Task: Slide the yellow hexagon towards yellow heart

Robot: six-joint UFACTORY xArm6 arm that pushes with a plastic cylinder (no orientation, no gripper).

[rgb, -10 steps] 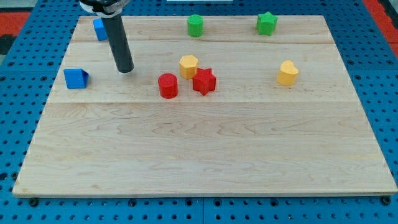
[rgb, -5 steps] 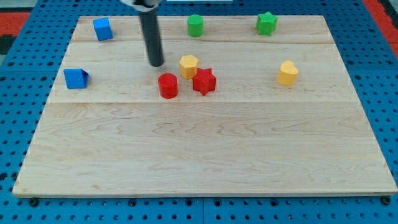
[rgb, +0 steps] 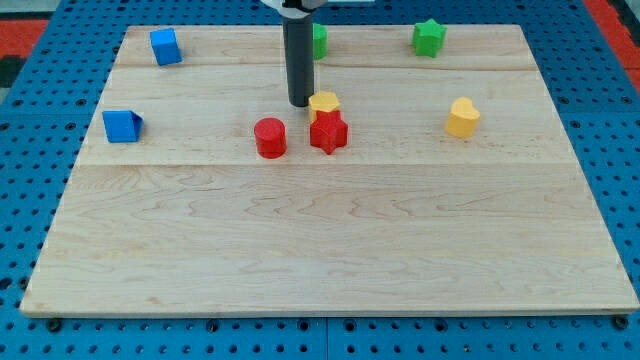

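The yellow hexagon point(rgb: 325, 102) sits on the wooden board just above the red star point(rgb: 328, 132), touching it. The yellow heart point(rgb: 462, 117) lies far to the view's right of the hexagon. My tip point(rgb: 300, 103) rests on the board right against the hexagon's left side. The rod rises straight up from there and hides part of a green block at the view's top.
A red cylinder point(rgb: 270, 137) stands left of the red star. Two blue blocks point(rgb: 164, 46) point(rgb: 121, 126) sit at the left. A green block point(rgb: 318, 38) behind the rod and a green star point(rgb: 429, 37) sit along the top edge.
My tip has swept from the left side of the board to the right and reached the yellow hexagon, which has shifted a little to the right, above the red star.
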